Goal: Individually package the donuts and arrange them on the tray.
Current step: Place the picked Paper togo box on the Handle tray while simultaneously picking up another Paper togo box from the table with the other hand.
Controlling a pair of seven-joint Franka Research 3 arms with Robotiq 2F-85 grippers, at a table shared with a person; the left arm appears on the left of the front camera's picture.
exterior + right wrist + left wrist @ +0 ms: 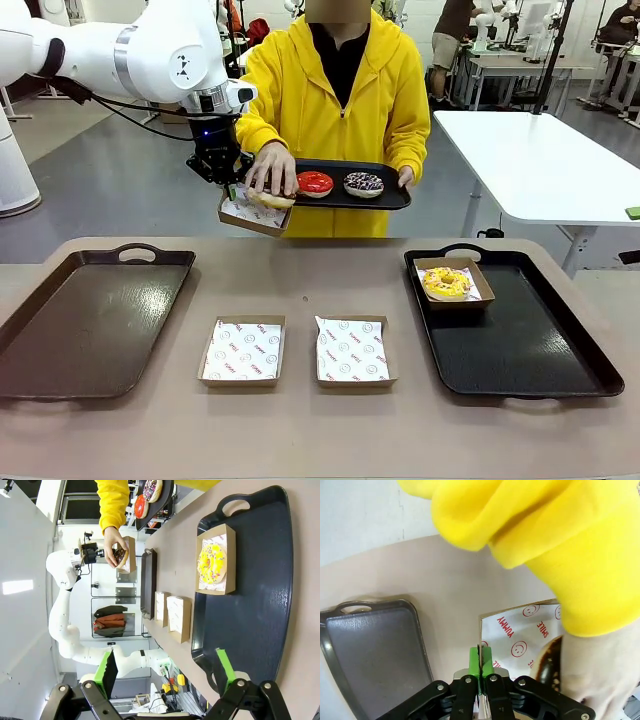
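Note:
My left gripper [232, 190] is shut on the rim of a paper-lined cardboard box [250, 213], held in the air past the table's far edge. A person's hand [270, 170] rests a dark chocolate donut [273, 199] in that box. The left wrist view shows the green pads [475, 659] pinching the box [520, 630] beside the donut [547, 660]. The person's other hand carries a small black tray [390, 199] with a red donut [314, 183] and a sprinkled chocolate donut [363, 184]. A yellow donut [447, 283] lies boxed on the right tray [530, 350]. My right gripper [165, 672] is open off to the right of that tray.
An empty dark tray [90, 320] lies at the table's left. Two empty paper-lined boxes [242, 350] [351, 350] sit side by side at the front middle. A white table [540, 160] stands beyond on the right.

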